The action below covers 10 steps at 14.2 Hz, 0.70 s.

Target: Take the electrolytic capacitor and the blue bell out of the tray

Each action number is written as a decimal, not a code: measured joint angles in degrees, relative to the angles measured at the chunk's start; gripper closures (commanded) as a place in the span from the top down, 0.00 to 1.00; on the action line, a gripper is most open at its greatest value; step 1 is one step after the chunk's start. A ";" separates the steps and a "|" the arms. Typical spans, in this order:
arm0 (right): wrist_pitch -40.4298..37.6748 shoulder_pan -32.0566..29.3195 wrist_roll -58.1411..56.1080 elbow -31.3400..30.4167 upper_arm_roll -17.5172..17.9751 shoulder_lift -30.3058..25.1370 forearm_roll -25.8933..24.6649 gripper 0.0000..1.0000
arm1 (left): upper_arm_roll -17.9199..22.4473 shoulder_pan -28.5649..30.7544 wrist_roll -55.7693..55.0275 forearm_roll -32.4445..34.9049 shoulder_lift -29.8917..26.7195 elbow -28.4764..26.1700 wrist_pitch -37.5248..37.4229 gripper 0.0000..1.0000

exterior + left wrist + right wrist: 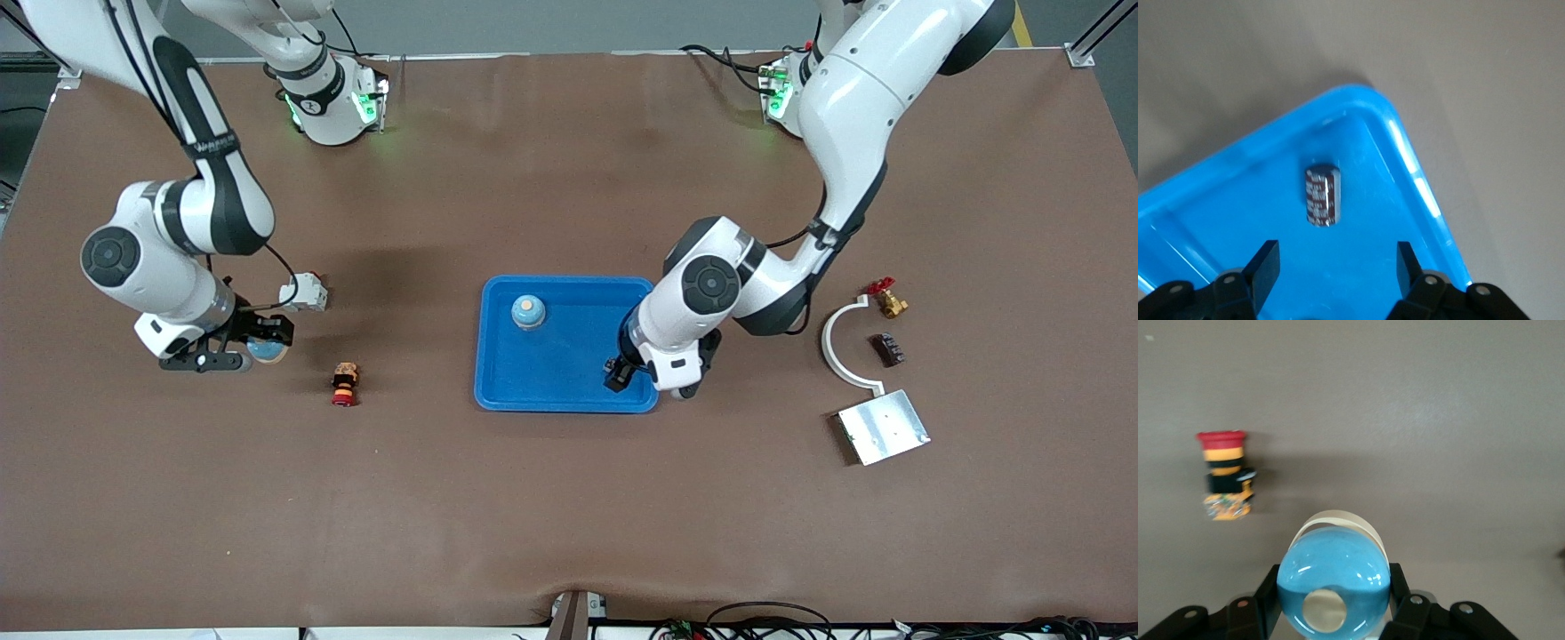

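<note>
Brown table (569, 498) carries your blue tray (498, 391) at its middle. Your left gripper (622, 373) hangs over the tray corner toward the left arm's end, its elbow bent low; the jaws stand apart with nothing between them, and the capacitor (1321, 196), a small dark cylinder with silver ends, lies on its side in the tray just beside that corner. Your right gripper (1333, 600) is clamped on the glossy blue bell (1333, 587), up over the table near the red-capped button (344, 385).
</note>
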 measured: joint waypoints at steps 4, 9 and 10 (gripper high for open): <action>0.47 -2.00 -1.57 5.47 0.02 6.13 0.00 0.00 | 2.17 -2.08 -0.92 0.06 2.15 -0.16 0.27 0.65; 5.80 -4.00 -3.31 6.62 0.09 11.43 0.48 0.00 | 7.39 -6.96 -0.92 0.07 4.56 -0.07 0.99 0.00; 6.02 -4.33 -3.36 6.69 0.16 12.00 0.81 0.00 | 7.44 -7.05 -0.92 0.10 4.55 0.10 1.05 0.00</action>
